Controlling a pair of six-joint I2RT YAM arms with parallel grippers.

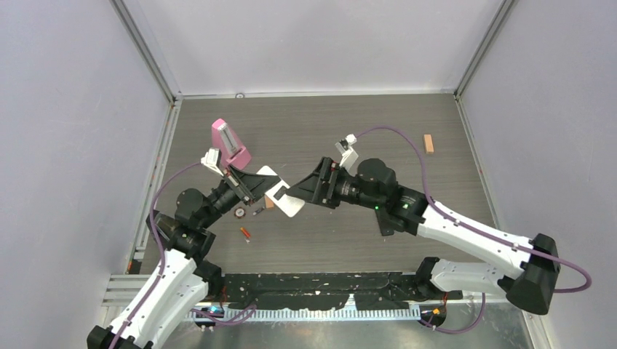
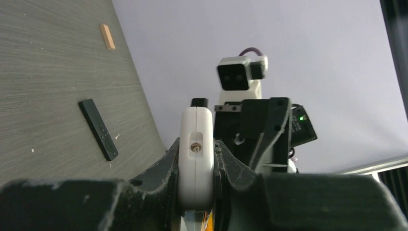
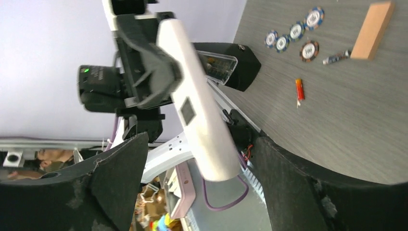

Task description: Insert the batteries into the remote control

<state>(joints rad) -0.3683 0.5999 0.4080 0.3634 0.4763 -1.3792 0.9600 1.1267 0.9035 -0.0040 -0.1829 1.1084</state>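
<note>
I've got the left gripper (image 1: 262,189) clenched on the white remote (image 1: 285,195) up in the air, the right gripper (image 3: 202,161) released wide around its end and the batteries (image 1: 246,233) on the surface near-left below, so that single pinch could let it twist.

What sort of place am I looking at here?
Probably a lab test booth: plain walls on a metal frame enclose a table, a left arm and right arm bolted at its edge, with props like a battery and wooden block.
</note>
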